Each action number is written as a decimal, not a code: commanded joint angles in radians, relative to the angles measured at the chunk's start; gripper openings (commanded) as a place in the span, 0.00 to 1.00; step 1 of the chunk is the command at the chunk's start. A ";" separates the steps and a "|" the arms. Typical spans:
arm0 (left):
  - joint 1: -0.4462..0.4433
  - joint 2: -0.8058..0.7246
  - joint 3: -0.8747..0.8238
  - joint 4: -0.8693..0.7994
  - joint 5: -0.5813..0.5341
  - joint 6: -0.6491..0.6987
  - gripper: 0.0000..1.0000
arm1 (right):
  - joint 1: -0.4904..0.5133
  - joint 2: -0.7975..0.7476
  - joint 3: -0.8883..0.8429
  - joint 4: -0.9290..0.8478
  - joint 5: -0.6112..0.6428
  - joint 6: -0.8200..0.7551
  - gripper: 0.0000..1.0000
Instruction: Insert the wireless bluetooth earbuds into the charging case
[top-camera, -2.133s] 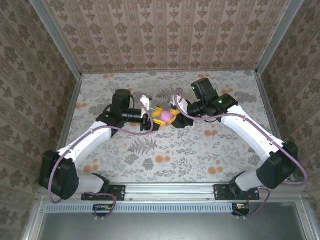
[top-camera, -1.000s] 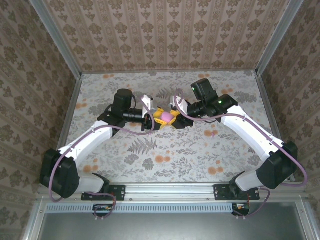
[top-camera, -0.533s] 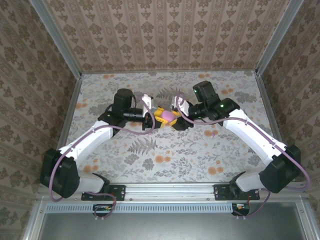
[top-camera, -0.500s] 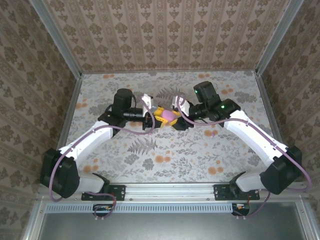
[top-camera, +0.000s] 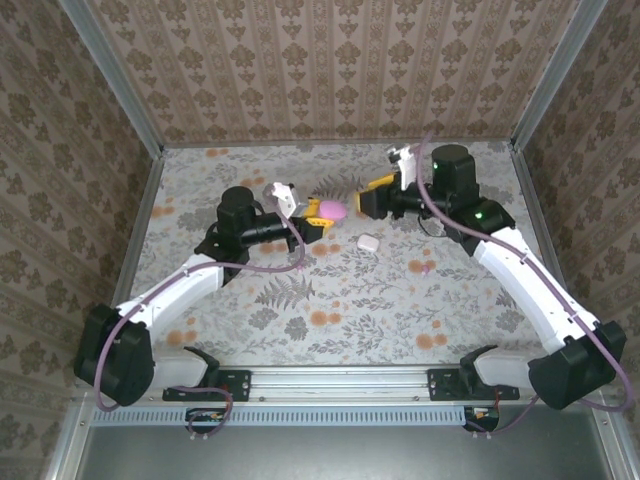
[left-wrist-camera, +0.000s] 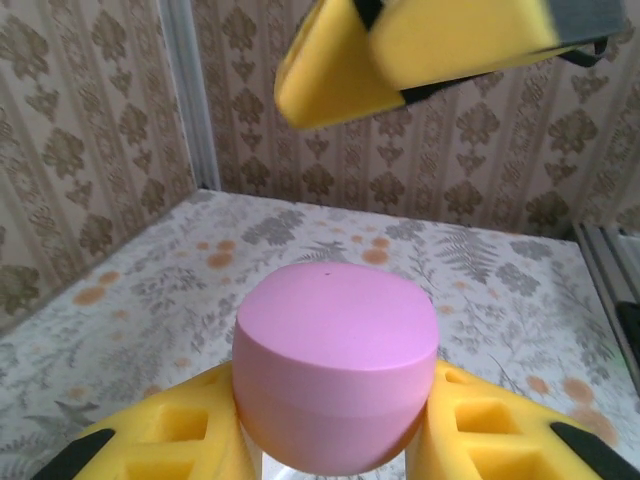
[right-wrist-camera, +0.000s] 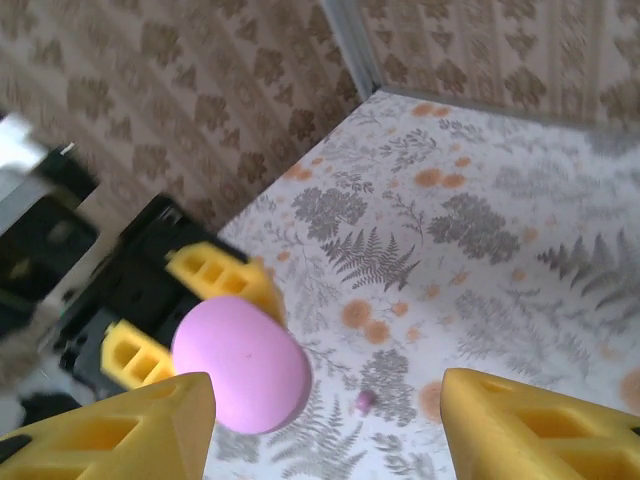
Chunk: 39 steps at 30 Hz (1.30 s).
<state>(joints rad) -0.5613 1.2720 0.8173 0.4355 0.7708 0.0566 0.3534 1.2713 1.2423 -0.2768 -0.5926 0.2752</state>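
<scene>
The pink charging case (top-camera: 335, 211) is pinched between the yellow fingers of my left gripper (top-camera: 320, 213), its lid closed. In the left wrist view the charging case (left-wrist-camera: 335, 365) sits between my left gripper's fingers (left-wrist-camera: 190, 440), with a right gripper finger (left-wrist-camera: 400, 50) hanging above it. My right gripper (top-camera: 371, 197) stands open just right of the case, nothing between its fingers. From the right wrist, the case (right-wrist-camera: 240, 365) lies left of my right gripper (right-wrist-camera: 330, 430). A small white rounded piece (top-camera: 367, 241) lies on the table below the case.
A tiny pink bit (top-camera: 428, 268) lies on the floral table (top-camera: 330, 310) to the right, and another shows in the right wrist view. Patterned walls (top-camera: 330, 70) with metal corner posts enclose the table.
My right gripper has opened and drawn back to the right and away from the case. The white piece now lies uncovered on the table. The left gripper keeps its hold on the case.
</scene>
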 joint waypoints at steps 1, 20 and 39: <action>-0.017 -0.030 -0.009 0.128 -0.073 -0.052 0.35 | -0.008 0.045 -0.001 0.099 -0.085 0.471 0.63; -0.092 -0.030 -0.029 0.276 -0.266 -0.184 0.34 | 0.022 -0.027 -0.122 0.247 -0.243 0.282 0.63; -0.095 -0.037 -0.038 0.292 -0.259 -0.218 0.34 | 0.030 0.034 -0.058 0.176 -0.238 0.226 0.63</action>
<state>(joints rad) -0.6476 1.2610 0.7799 0.6888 0.5076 -0.1406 0.3779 1.2964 1.1458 -0.1066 -0.8101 0.5152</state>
